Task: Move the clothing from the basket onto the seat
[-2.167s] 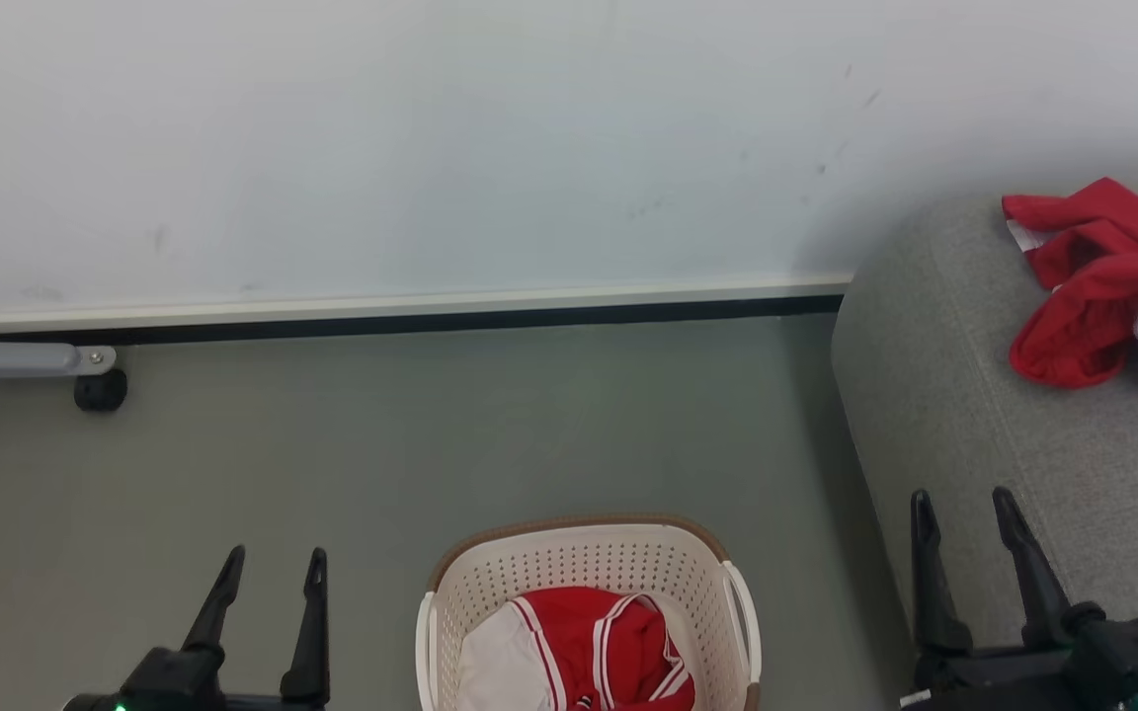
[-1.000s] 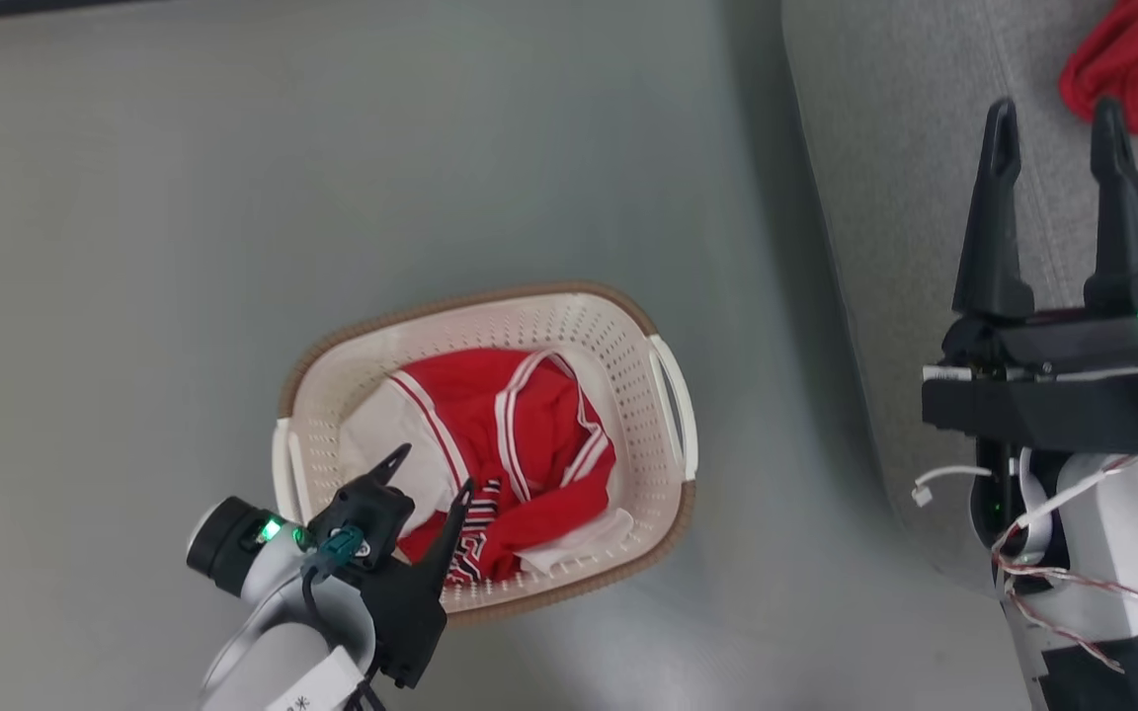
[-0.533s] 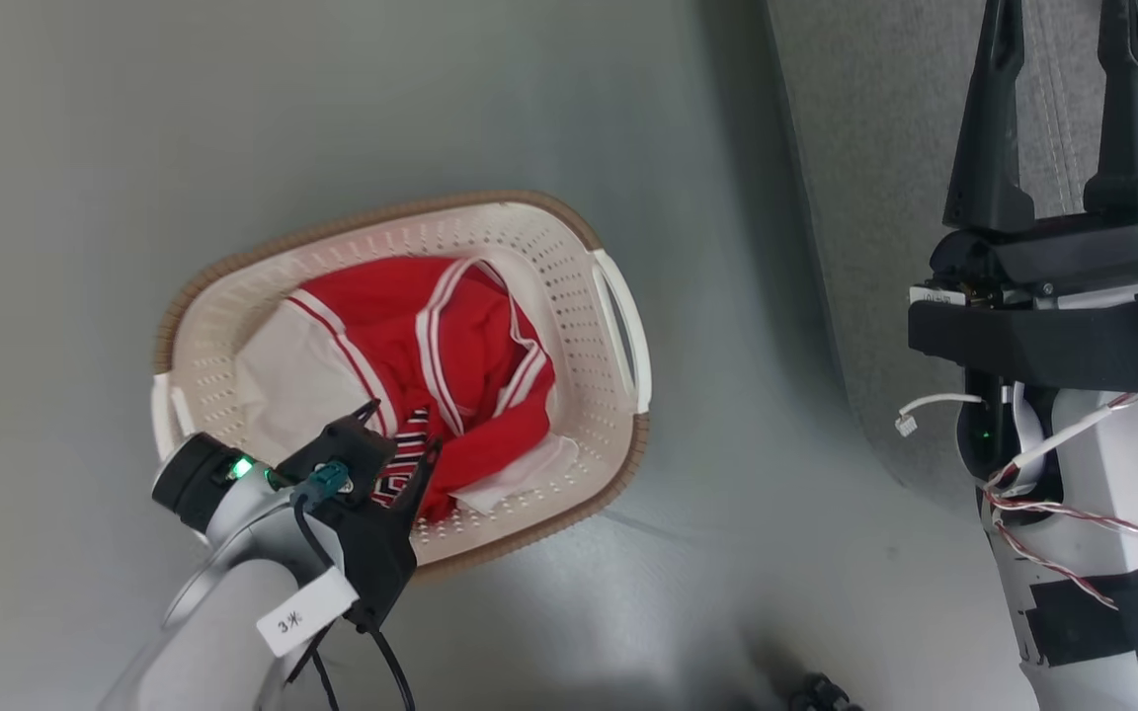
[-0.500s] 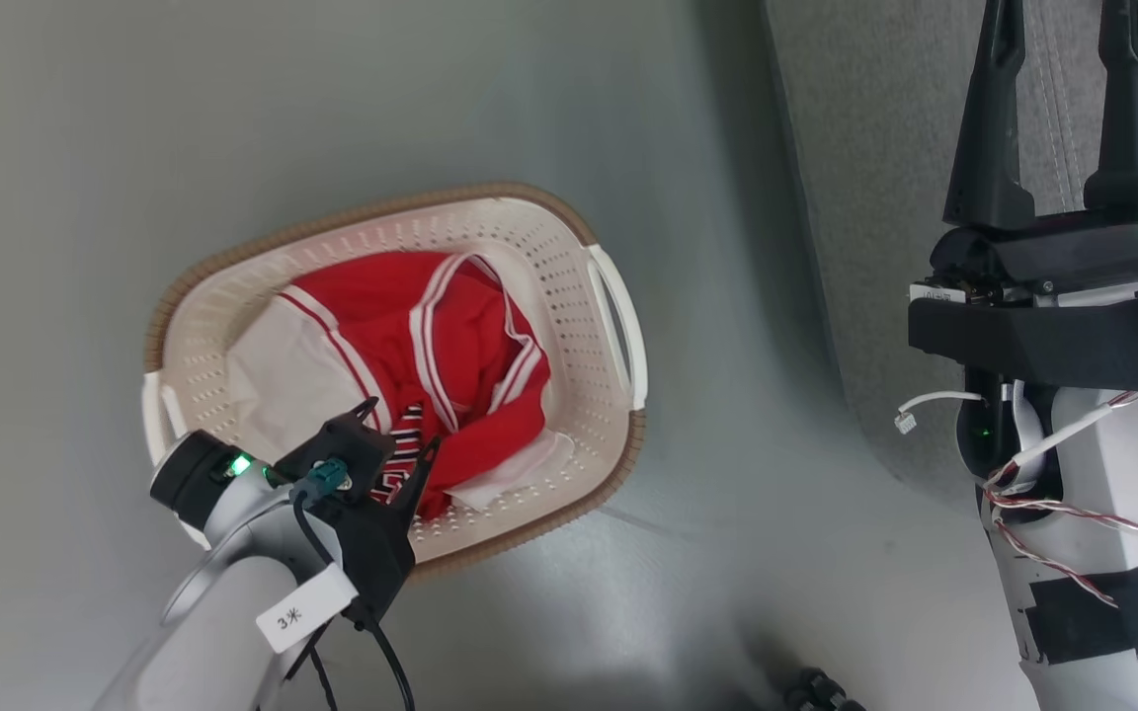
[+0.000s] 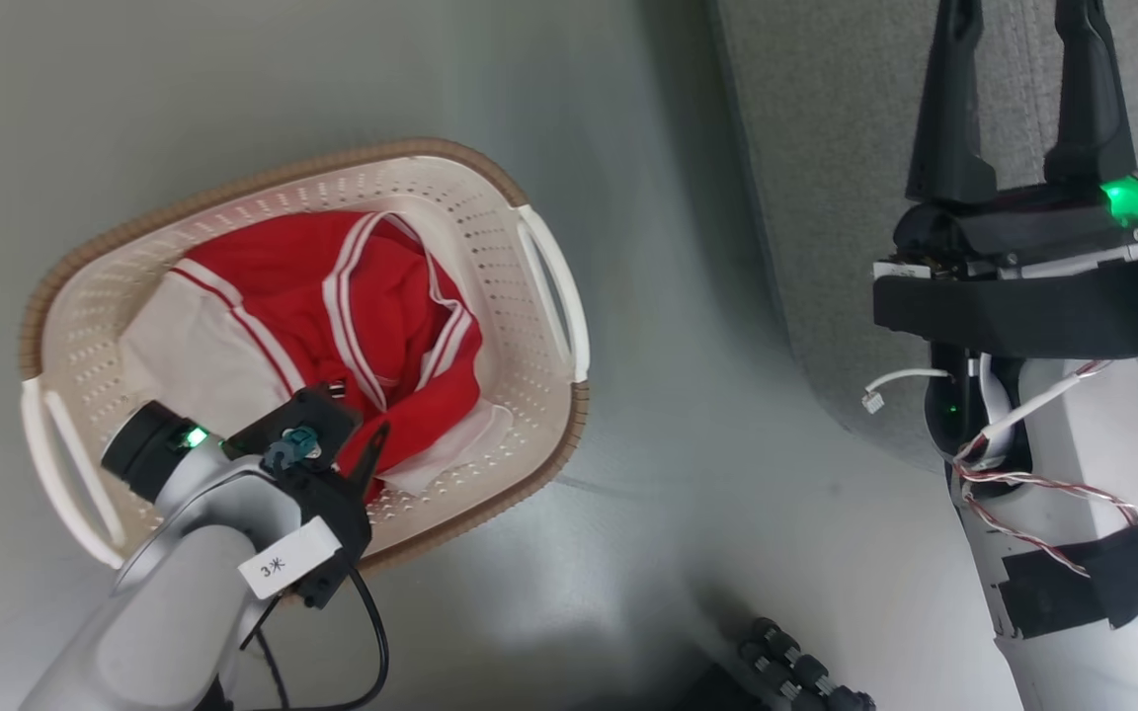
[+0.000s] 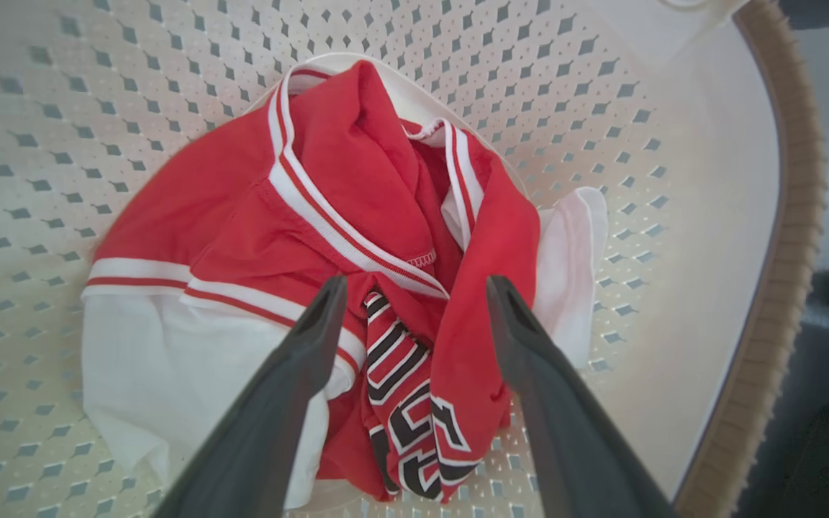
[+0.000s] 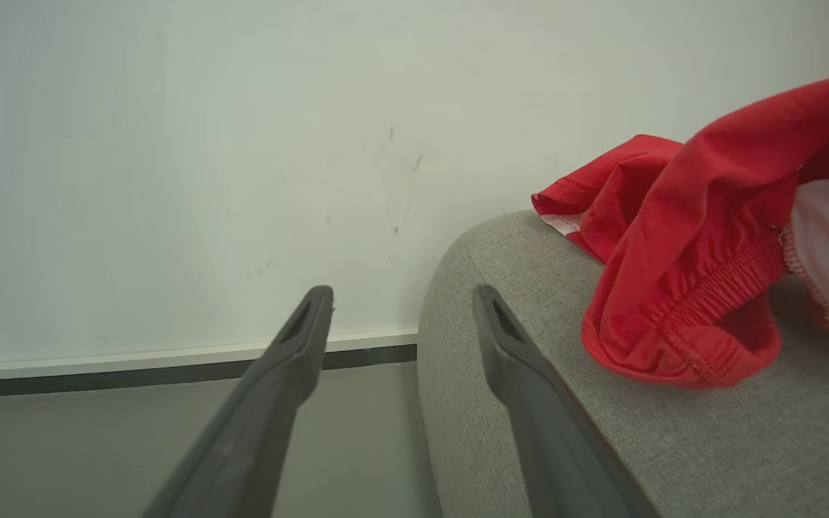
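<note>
The cream basket [image 5: 475,212] with its brown rim stands on the floor at the left of the head view. A red jersey [image 5: 332,306] with white trim and lining lies crumpled inside it. My left gripper [image 5: 357,413] is down in the basket and open. In the left wrist view the left gripper [image 6: 416,284] straddles the jersey [image 6: 357,201] at the fold with the dark number, above the basket's perforated wall [image 6: 98,72]. My right gripper [image 5: 1016,15] is open and empty over the grey seat [image 5: 826,148]. The right gripper [image 7: 401,291] points past the seat's corner [image 7: 529,403], where another red garment [image 7: 681,237] lies.
Grey floor [image 5: 233,69] surrounds the basket. A white wall with a dark baseboard [image 7: 134,370] runs behind the seat. A dark ribbed part [image 5: 796,671] shows at the bottom of the head view, below my right forearm [image 5: 1073,553].
The head camera has tilted down and shifted. My left gripper has sunk deeper into the basket toward the jersey, still open. The right gripper stays open over the seat.
</note>
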You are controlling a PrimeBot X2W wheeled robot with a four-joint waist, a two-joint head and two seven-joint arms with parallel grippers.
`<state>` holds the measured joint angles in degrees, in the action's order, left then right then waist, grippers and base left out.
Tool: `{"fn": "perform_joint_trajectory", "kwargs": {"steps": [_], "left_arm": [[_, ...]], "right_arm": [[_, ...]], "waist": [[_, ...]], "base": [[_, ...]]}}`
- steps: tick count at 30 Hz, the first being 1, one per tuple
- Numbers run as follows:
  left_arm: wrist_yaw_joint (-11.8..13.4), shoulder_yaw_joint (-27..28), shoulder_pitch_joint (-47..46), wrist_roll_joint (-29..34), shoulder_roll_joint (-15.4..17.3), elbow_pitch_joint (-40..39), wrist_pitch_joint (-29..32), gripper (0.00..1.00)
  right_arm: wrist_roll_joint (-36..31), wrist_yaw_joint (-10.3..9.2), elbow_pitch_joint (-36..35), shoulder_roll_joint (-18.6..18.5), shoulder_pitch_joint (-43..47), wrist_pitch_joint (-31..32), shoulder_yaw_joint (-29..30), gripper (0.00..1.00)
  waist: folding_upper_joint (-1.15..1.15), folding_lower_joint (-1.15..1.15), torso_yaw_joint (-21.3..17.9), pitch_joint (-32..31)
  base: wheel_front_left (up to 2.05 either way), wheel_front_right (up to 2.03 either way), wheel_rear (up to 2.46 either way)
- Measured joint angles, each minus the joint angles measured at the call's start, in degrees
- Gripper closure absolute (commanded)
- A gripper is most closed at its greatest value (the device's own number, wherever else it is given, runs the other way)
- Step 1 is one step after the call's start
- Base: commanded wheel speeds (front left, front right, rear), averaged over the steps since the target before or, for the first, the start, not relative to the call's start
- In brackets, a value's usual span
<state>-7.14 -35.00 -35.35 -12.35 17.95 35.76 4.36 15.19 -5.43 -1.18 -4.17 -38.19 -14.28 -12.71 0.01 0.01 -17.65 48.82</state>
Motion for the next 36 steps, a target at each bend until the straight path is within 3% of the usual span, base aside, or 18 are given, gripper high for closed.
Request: {"fn": "perform_joint_trajectory", "kwargs": {"steps": [21, 30, 31, 32, 34, 35, 36], "left_arm": [[-0.42, -6.53, -3.65, -1.31, 6.39, 3.41, 4.54, 0.0], [-0.42, -7.9, -4.54, -3.39, 7.09, 4.86, 6.31, 0.0], [-0.42, -8.11, -4.67, -4.01, 7.12, 4.97, 6.57, 0.3], [-0.42, -8.29, -4.77, -4.39, 7.15, 5.08, 6.75, 0.3], [-0.42, -8.66, -5.13, -4.8, 7.17, 5.39, 7.24, 0.82], [-0.42, -8.78, -5.36, -5.02, 7.2, 5.48, 7.45, 1.0], [-0.42, -8.93, -5.5, -5.26, 7.23, 5.54, 7.49, 1.0]], "right_arm": [[2.05, 0.23, 1.13, 0.9, -3.2, -0.44, -3.24, 0.0], [2.52, 0.22, 1.52, 1.03, -4.03, -0.44, -3.8, 0.0], [2.53, 0.22, 1.54, 1.03, -4.16, -0.44, -3.85, 0.0], [2.54, 0.22, 1.56, 1.04, -4.32, -0.44, -3.9, 0.0], [2.61, 0.22, 1.58, 1.05, -4.57, -0.44, -3.93, 0.0], [2.9, 0.21, 1.58, 1.07, -4.63, -0.44, -3.98, 0.0], [3.07, 0.14, 1.59, 1.07, -4.64, -0.44, -4.03, 0.0]], "waist": [[-0.01, -0.01, -5.01, 4.82], [-0.01, -0.01, -6.48, 5.93], [-0.01, -0.01, -6.57, 5.97], [-0.01, -0.01, -6.67, 5.99], [-0.01, -0.01, -6.85, 6.04], [-0.01, -0.01, -6.93, 6.05], [-0.01, -0.01, -7.01, 6.07]], "base": [[0.0, 0.0, 0.0], [0.0, 0.0, 0.0], [0.0, 0.0, 0.0], [0.0, 0.0, 0.0], [0.0, 0.0, 0.0], [0.0, 0.0, 0.0], [0.0, 0.0, 0.0]]}}
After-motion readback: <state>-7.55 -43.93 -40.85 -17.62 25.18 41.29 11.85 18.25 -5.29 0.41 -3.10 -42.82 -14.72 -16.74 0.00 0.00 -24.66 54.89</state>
